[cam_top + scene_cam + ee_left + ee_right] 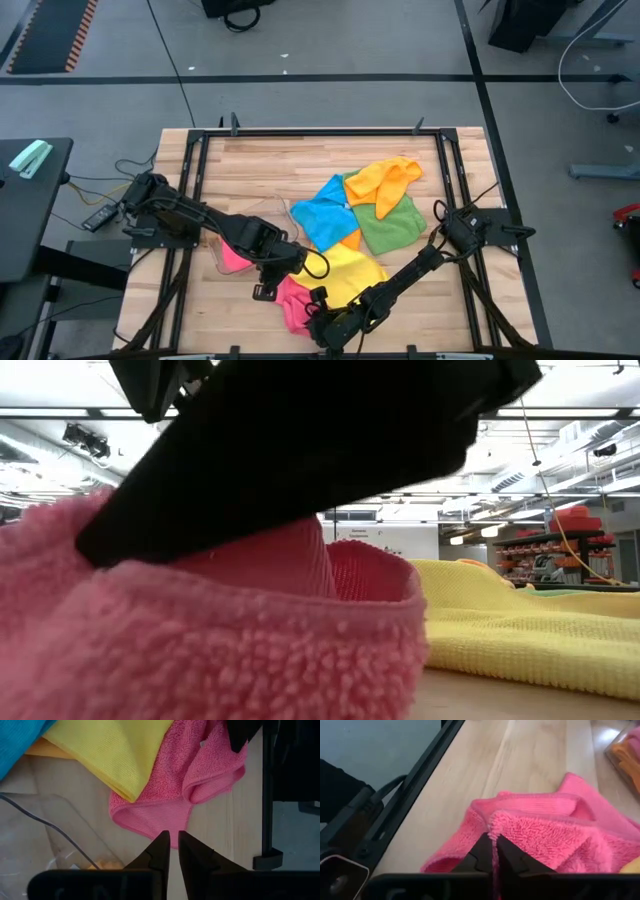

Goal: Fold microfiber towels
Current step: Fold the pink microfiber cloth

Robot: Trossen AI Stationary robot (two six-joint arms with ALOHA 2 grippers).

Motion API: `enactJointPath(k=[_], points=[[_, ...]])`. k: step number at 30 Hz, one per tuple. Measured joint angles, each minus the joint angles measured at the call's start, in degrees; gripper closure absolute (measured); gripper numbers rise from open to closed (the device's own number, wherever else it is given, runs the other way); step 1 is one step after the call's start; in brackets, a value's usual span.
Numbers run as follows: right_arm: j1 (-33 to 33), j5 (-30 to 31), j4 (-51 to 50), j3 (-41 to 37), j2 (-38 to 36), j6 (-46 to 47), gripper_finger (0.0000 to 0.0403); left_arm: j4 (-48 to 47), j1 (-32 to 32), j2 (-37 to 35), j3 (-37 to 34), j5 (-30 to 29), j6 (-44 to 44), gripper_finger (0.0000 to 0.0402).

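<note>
A pink towel [291, 303] lies crumpled on the table near its front edge, partly under a yellow towel [352, 272]. Blue [325, 212], orange [387, 180] and green [395, 226] towels lie in a pile behind them. My right gripper [493, 845] is shut on the pink towel, low over the front edge [330, 325]. My left gripper [173, 842] is shut except for a thin slit. It hovers above the pink towel's edge [150, 827] on the side toward the clear tray. My right gripper pinches a raised fold of the pink towel [495, 822] between its two fingers, at the towel's side near the table's front edge. The fold stands up from the table, doubled over, and the rest of the towel [200, 640] lies on the wood. My left gripper has its fingertips [164, 839] well above the towel, not touching it.
A clear plastic tray [262, 215] lies left of the pile, with another pink cloth [234, 257] and something orange in it. A black frame [195, 190] runs around the table. Bare wood shows at the far left and the near right.
</note>
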Motion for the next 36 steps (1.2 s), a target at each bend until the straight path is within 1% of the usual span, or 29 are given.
enactJointPath(k=[2, 5, 9, 12, 14, 16, 20, 22, 26, 28, 32, 36], points=[[0.1, 0.0, -0.9, 0.0, -0.9, -0.1, 0.0393, 0.0, 0.0, 0.0, 0.0, 0.0, 0.3, 0.0358], [0.3, 0.2, -5.2, -0.1, -3.9, -0.1, 0.0394, 0.3, 0.0, 0.0, 0.0, -0.1, 0.7, 0.0356], [0.9, 1.3, -12.1, 0.0, -10.4, -0.5, 0.0395, 3.0, 0.0, 0.0, 0.0, -0.5, 3.9, 0.0351], [0.9, 1.7, -20.0, 0.0, -16.6, 0.3, 0.0396, 5.2, 0.0, 0.0, 0.1, -0.9, 6.1, 0.0347], [0.9, 3.3, -25.8, 0.0, -21.1, 1.3, 0.0396, 4.7, -0.5, 0.0, 1.0, -2.9, 7.1, 0.0348], [0.9, 3.7, -30.5, 0.0, -25.6, 2.7, 0.0396, 5.0, -1.1, 0.0, 1.9, -5.7, 9.2, 0.0351], [-0.5, 0.4, -36.8, 0.0, -32.9, 6.4, 0.0396, 4.9, -2.3, 0.0, 3.7, -10.3, 12.8, 0.0355], [-0.8, -0.1, -40.1, -0.1, -36.0, 7.1, 0.0396, 5.6, -2.5, -0.1, 4.1, -10.9, 13.9, 0.0355], [-0.7, 0.6, -41.6, 0.0, -43.0, 6.1, 0.0396, 6.2, -2.4, -0.5, 4.1, -13.5, 17.8, 0.0347], [-0.6, 0.4, -41.8, 0.0, -46.0, 5.4, 0.0396, 8.0, -2.1, -1.2, 4.1, -15.0, 20.1, 0.0343], [-0.8, 0.8, -42.3, 0.0, -50.2, 5.0, 0.0397, 16.0, -1.5, -3.1, 4.1, -18.4, 24.1, 0.0338], [-0.4, 0.8, -42.3, 0.0, -52.1, 5.8, 0.0397, 24.7, -0.1, -4.4, 4.1, -19.4, 24.0, 0.0332]])
